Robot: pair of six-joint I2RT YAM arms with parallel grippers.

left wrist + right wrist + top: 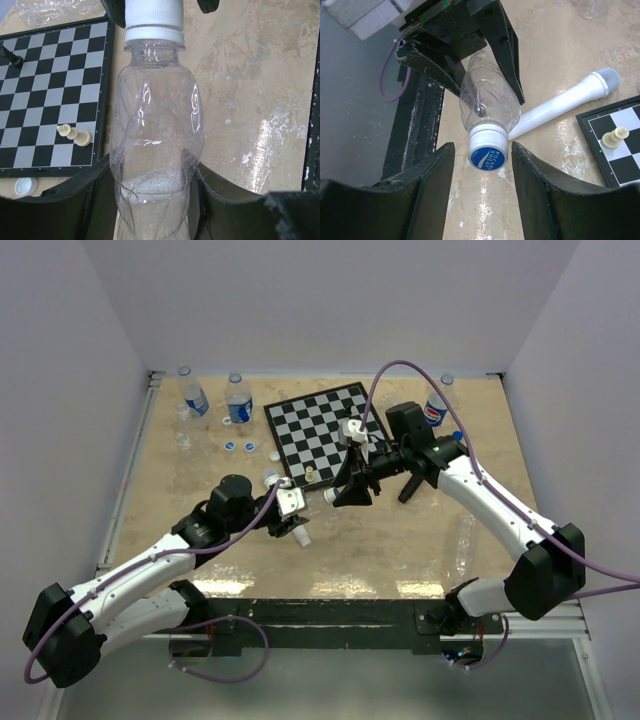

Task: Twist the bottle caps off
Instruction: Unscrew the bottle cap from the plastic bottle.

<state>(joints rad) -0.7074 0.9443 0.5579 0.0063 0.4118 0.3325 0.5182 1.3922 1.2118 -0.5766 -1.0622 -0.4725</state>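
My left gripper (298, 508) (155, 197) is shut on the body of a clear, label-free bottle (156, 125) and holds it level above the table, neck toward the right arm. The bottle also shows in the right wrist view (487, 97). Its cap (488, 150) is white with a blue printed top, and shows white at the top of the left wrist view (153, 12). My right gripper (350, 495) (482, 167) is open, one finger on each side of the cap, with gaps on both sides.
A chessboard (325, 425) with a pale piece (615, 136) lies behind the grippers. Bottles stand at the back left (194, 395) (238, 398) and back right (435, 408). Loose caps (240, 446) lie by the board. A white microphone (560, 102) lies under the held bottle.
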